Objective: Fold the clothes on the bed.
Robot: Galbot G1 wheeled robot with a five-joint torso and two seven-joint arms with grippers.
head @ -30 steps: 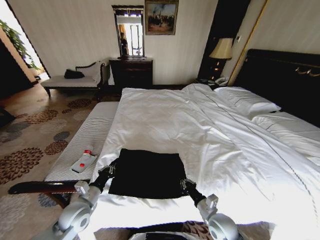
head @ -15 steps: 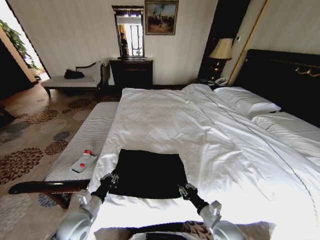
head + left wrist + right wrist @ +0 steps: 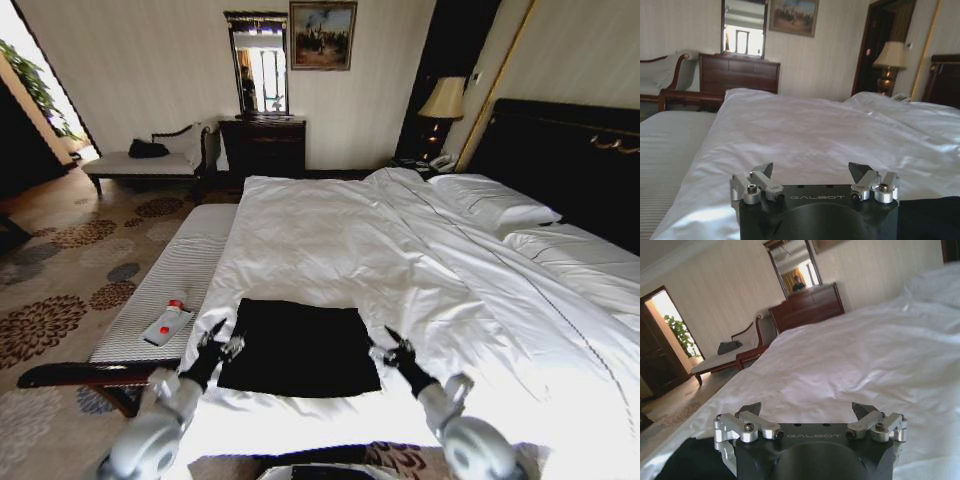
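Nearest to you, the left gripper (image 3: 218, 337) sits just beside the T-shirt's (image 3: 297, 347) left edge, about midway along it, fingers (image 3: 762, 170) released and spread wide with nothing between them. The right gripper (image 3: 394, 346) sits just beside the T-shirt's right edge, level with the left one, fingers (image 3: 861, 410) likewise released and empty. In your wrist views each gripper body reads "GALBOT", and dark fabric shows at the frame corner beside each.

The T-shirt lies flat between the two grippers as a black, roughly rectangular patch on the near part of the bed (image 3: 420, 270), close to its left side. No lettering is visible on the upward face. You cannot tell from these frames whether either gripper touches the fabric.

Beyond the T-shirt, the white duvet runs rumpled toward the pillows (image 3: 492, 203) and the dark headboard (image 3: 565, 155) on the right.

Left of the T-shirt, just beside the bed, stands the grey-striped bench (image 3: 170, 282), carrying a small bottle with a red cap (image 3: 167, 322).

Farther past the T-shirt: a dark dresser (image 3: 262, 145) with a mirror (image 3: 258, 65) against the wall, a chaise longue (image 3: 150, 160) to its left, a lamp (image 3: 443, 100) near the headboard.
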